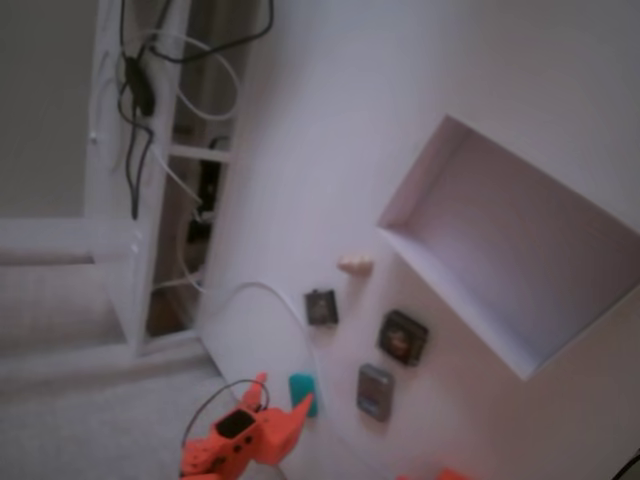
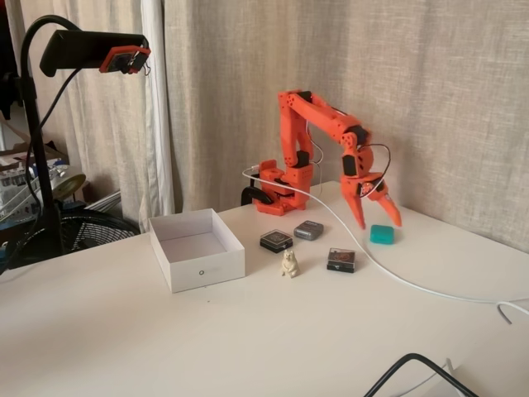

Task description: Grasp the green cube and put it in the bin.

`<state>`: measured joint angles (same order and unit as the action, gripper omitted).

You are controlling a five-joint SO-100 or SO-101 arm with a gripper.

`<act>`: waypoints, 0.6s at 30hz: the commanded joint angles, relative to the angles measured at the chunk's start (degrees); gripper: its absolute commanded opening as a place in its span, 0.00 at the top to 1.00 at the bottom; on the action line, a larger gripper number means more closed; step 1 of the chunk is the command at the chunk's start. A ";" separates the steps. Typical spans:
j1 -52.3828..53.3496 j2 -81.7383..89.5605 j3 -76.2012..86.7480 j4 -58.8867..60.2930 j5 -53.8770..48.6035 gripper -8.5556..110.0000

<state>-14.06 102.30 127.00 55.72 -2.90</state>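
Here bin point(image 2: 197, 252) holds nothing; green cube point(image 2: 381, 234) on table beside spread-fingered hand point(image 2: 377, 222), ungripped.

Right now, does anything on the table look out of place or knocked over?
Nothing is tipped or spilled. A white cable trails loosely across the table past the green cube, close below the gripper. The bin sits empty.
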 commanded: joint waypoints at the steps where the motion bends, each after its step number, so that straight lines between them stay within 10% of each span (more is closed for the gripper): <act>1: -0.35 -0.26 0.09 -0.79 0.00 0.61; 18: -3.78 -5.01 0.18 -0.44 0.00 0.61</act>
<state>-17.58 98.09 128.85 56.34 -3.16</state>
